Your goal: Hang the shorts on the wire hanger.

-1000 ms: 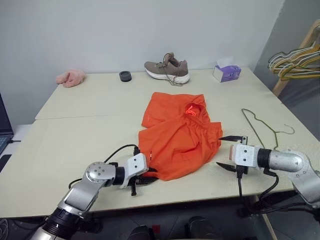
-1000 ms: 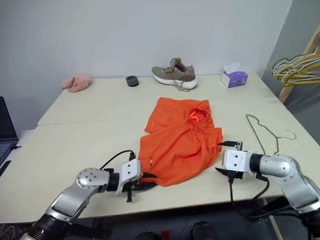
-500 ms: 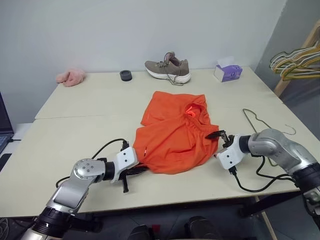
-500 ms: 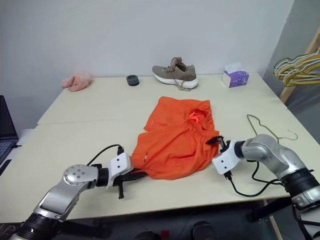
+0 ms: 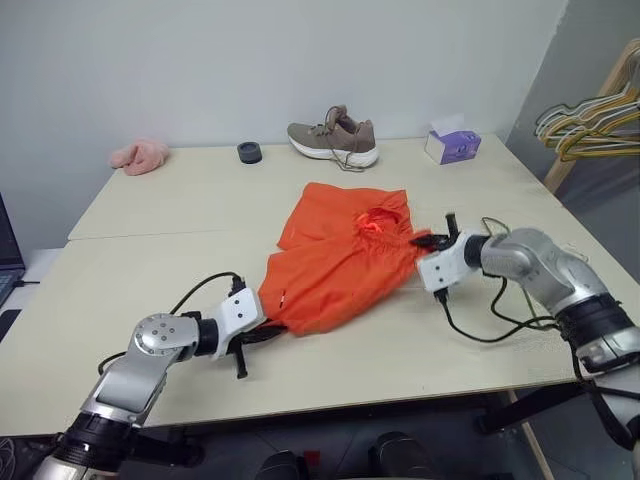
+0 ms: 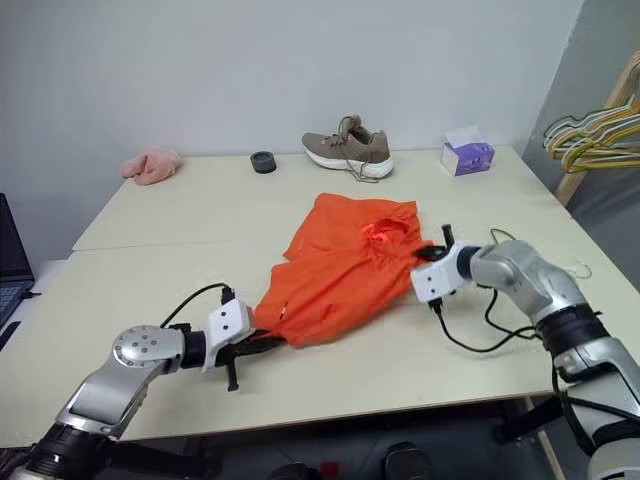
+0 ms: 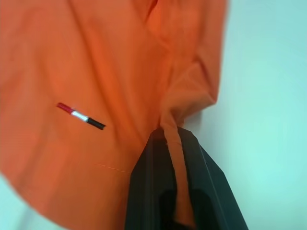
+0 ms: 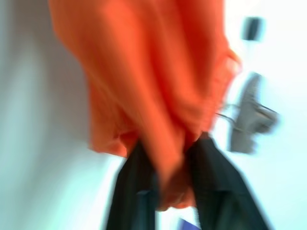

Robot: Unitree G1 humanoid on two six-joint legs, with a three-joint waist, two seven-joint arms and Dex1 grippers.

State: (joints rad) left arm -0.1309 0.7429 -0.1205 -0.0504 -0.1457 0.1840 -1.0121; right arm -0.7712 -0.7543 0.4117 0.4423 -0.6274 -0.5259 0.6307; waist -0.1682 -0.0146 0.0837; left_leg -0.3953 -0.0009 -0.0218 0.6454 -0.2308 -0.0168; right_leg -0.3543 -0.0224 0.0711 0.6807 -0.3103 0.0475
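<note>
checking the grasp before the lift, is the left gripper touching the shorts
Touching. In the left wrist view the left gripper is shut on a fold of the shorts, the orange fabric pinched between its fingers.

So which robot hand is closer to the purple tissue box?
Right. The right gripper grips the shorts below the tissue box; the left gripper pinches their near edge, far off.

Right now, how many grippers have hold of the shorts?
2. The left gripper pinches the near hem of the shorts; the right gripper clamps their edge on the robot's right, by the waistband.
</note>
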